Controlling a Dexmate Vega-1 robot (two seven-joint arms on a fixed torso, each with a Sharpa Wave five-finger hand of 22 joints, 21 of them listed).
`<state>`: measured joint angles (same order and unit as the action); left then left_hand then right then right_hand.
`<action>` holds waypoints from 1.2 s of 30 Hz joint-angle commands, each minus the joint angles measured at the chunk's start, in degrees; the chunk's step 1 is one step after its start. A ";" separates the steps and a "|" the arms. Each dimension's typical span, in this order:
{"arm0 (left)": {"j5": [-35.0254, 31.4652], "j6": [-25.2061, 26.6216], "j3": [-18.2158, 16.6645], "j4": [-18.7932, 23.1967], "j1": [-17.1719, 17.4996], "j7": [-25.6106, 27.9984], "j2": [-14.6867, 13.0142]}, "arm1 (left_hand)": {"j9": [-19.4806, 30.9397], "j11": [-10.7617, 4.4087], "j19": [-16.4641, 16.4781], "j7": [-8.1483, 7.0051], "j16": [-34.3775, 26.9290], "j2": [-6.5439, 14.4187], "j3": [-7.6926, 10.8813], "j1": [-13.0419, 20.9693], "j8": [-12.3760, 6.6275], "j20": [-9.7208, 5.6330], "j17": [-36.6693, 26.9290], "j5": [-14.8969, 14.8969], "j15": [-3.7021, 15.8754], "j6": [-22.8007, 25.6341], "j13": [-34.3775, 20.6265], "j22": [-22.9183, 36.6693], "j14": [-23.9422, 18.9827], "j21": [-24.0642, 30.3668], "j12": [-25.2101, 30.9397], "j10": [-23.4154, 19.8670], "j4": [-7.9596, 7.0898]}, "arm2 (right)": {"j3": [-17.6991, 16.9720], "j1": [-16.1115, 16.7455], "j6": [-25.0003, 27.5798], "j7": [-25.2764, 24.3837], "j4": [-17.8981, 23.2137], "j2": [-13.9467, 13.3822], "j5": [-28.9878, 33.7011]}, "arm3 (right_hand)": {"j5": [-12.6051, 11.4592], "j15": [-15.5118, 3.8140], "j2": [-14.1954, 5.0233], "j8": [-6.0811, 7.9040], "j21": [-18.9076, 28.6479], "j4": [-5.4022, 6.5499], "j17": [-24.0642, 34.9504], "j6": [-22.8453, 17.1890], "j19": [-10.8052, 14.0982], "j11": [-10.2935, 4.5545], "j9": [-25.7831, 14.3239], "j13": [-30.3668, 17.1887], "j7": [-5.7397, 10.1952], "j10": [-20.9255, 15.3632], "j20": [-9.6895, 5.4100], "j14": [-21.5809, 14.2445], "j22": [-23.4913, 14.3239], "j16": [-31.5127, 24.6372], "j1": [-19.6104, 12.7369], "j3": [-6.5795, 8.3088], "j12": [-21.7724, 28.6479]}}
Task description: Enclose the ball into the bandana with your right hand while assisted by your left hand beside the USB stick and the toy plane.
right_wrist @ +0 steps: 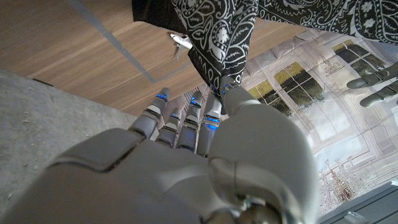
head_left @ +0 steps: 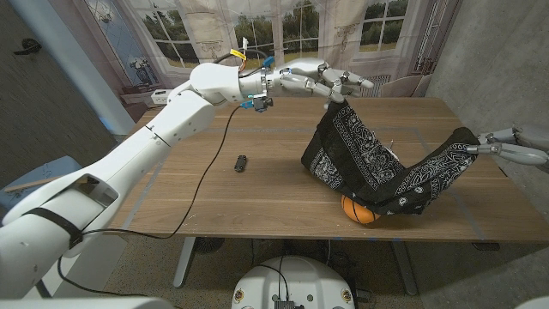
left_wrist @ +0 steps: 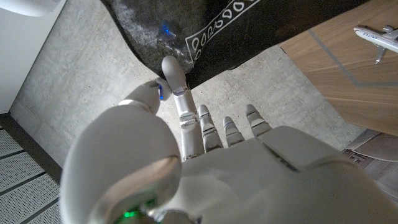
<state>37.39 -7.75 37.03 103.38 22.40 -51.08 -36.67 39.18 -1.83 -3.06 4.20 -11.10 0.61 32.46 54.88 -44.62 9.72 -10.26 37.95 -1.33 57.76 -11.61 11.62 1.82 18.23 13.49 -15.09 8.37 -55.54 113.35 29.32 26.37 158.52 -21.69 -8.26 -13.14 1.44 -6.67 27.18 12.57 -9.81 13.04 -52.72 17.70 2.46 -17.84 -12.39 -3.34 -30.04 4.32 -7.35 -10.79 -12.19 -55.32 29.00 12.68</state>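
— Where are your hands?
— Your left hand [head_left: 330,82], upper middle of the frame, pinches one corner of the black paisley-print cloth bandana [head_left: 377,163] in its fingers; your right hand [head_left: 512,146], at the right edge, pinches the opposite corner.
— And the ball?
— The orange ball [head_left: 359,209] lies on the wooden surface [head_left: 257,184] under the sagging bandana, lower middle. The small black USB stick [head_left: 241,163] lies left of it.
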 commanded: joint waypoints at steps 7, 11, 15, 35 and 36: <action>-2.01 1.62 3.25 0.31 -3.29 -8.04 -0.32 | -6.29 0.09 -0.11 -1.12 0.08 -1.08 -6.01 -5.69 6.74 1.97 -0.07 -9.63 -2.40 -4.87 -0.11 -0.23 -0.26 -0.65 -0.80 0.37 -1.17 | -2.07 1.65 12.15 5.97 2.49 -3.46 -1.12 | -0.78 1.70 2.39 13.32 0.37 2.68 0.82 2.16 -0.63 1.49 -3.62 -1.29 -2.19 0.15 1.13 -0.37 -0.34 -0.67 6.21 -1.66 0.11; -2.59 1.56 3.69 -0.45 -4.72 -10.01 -0.21 | -10.89 2.48 -1.57 -2.61 0.27 -2.74 -11.56 -11.22 13.35 2.53 -0.22 -22.35 -4.24 -11.76 -0.32 -0.03 1.41 -2.03 -1.33 3.62 -2.34 | -1.72 0.99 12.76 5.73 2.35 -4.18 -1.22 | 2.54 2.39 4.86 12.70 0.46 5.69 1.26 5.19 -1.16 1.62 -2.94 -2.06 -1.71 1.29 1.57 0.17 -0.48 -0.83 14.10 -6.56 -0.11; -1.48 1.12 3.63 -1.86 -4.78 -11.23 0.39 | -13.52 3.50 -2.87 -3.26 0.18 -5.30 -15.01 -15.37 18.88 2.55 -0.32 -25.71 -5.09 -19.91 -0.47 0.09 2.11 -3.01 -1.39 5.86 -3.24 | -1.92 0.19 14.27 6.53 1.91 -5.94 -1.84 | 2.60 2.89 7.90 11.57 0.40 7.28 1.36 8.52 -1.70 2.15 -2.17 -2.53 -1.49 2.87 2.12 0.86 -0.51 -0.70 19.55 -10.50 -0.49; 1.02 1.16 2.58 -5.25 -4.16 -12.74 1.47 | -17.98 5.67 -4.97 -1.08 0.06 -6.76 -19.49 -21.41 27.33 2.56 -0.58 -25.04 -6.70 -30.08 -0.66 0.46 3.77 -4.22 -1.17 9.46 -5.67 | -0.89 -1.34 28.65 -0.98 7.02 -8.82 -2.24 | -5.75 3.91 13.25 15.93 0.88 15.70 1.25 0.22 -1.69 5.94 -2.19 -4.64 -7.39 -5.93 4.61 -6.68 -0.35 -3.05 38.45 -25.84 4.80; 1.06 1.21 2.60 -5.45 -4.32 -12.87 1.57 | -18.04 5.69 -4.99 -1.16 0.04 -6.76 -19.54 -21.49 27.44 2.56 -0.59 -25.02 -6.68 -30.20 -0.66 0.46 3.72 -4.23 -1.15 9.46 -5.71 | -0.30 -0.86 32.58 -3.08 8.90 -10.27 -0.72 | -5.96 3.30 13.05 16.02 1.18 15.58 1.19 -0.09 -0.86 5.86 -2.04 -4.71 -7.61 -6.66 4.55 -7.81 -0.33 -3.35 38.10 -25.86 5.13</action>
<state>38.18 -6.31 40.02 99.51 18.38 -63.14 -35.68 21.21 3.79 -7.71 3.21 -10.80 -6.15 13.23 33.93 -17.36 12.07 -10.54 12.51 -7.69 27.88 -12.14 11.87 5.53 14.18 12.07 -5.76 2.60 -56.96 111.49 49.27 30.36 161.32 -28.92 -12.19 -18.49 5.27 6.89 42.47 13.02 5.78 14.25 -51.02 15.52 8.36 -20.02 -16.85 -10.56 -34.56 8.98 -12.96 -11.14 -14.86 -16.78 3.53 16.86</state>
